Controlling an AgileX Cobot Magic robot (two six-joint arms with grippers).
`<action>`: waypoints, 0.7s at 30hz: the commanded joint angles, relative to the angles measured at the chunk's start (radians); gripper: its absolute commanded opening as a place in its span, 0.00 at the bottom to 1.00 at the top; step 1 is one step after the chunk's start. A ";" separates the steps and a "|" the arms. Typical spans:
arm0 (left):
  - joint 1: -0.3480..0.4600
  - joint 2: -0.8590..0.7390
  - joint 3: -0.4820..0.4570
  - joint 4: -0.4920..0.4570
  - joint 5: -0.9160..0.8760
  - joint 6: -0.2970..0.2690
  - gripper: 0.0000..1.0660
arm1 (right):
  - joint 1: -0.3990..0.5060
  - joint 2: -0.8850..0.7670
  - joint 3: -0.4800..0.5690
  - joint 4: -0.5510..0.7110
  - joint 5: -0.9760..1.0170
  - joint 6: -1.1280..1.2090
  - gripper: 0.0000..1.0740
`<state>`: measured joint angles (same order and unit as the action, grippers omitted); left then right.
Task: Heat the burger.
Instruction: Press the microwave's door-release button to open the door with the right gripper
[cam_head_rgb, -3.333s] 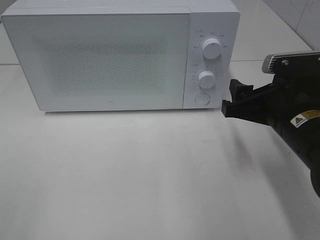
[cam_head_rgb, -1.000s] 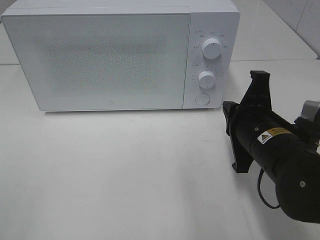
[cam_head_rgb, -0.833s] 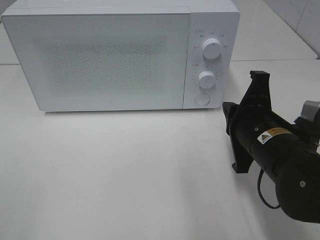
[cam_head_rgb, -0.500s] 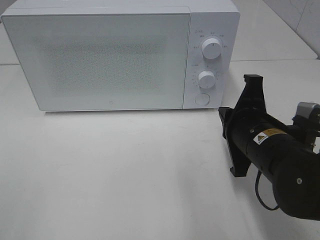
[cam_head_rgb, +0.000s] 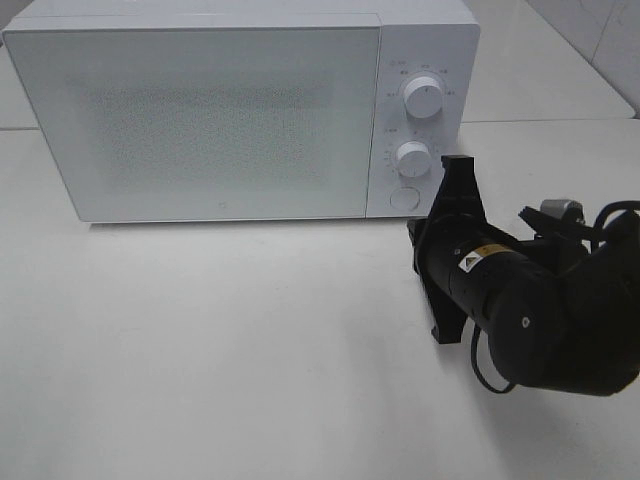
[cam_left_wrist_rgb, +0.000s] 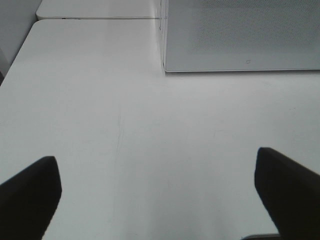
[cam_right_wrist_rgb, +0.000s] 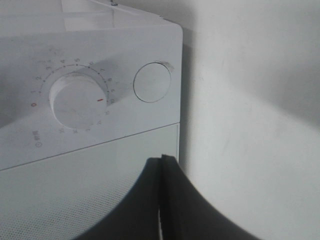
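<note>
Closed end effector (cam_right_wrist_rgb: 162, 167), microwave (cam_right_wrist_rgb: 125, 45) close ahead, numbered dial (cam_right_wrist_rgb: 77, 102), round button (cam_right_wrist_rgb: 152, 82) beside it

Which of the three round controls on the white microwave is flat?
The lowest: the flat round white button, without a scale. The upper white knob and lower white knob above it are raised.
</note>
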<state>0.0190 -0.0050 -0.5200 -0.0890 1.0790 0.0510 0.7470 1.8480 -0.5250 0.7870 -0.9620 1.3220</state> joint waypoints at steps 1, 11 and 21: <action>0.001 -0.019 0.004 0.003 -0.010 -0.006 0.92 | -0.034 0.023 -0.048 -0.023 0.040 -0.010 0.00; 0.001 -0.019 0.004 0.003 -0.010 -0.006 0.92 | -0.096 0.063 -0.120 -0.036 0.077 -0.051 0.00; 0.001 -0.019 0.004 0.003 -0.010 -0.006 0.92 | -0.130 0.132 -0.206 -0.067 0.099 -0.054 0.00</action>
<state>0.0190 -0.0050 -0.5200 -0.0890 1.0790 0.0510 0.6250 1.9790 -0.7200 0.7340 -0.8670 1.2870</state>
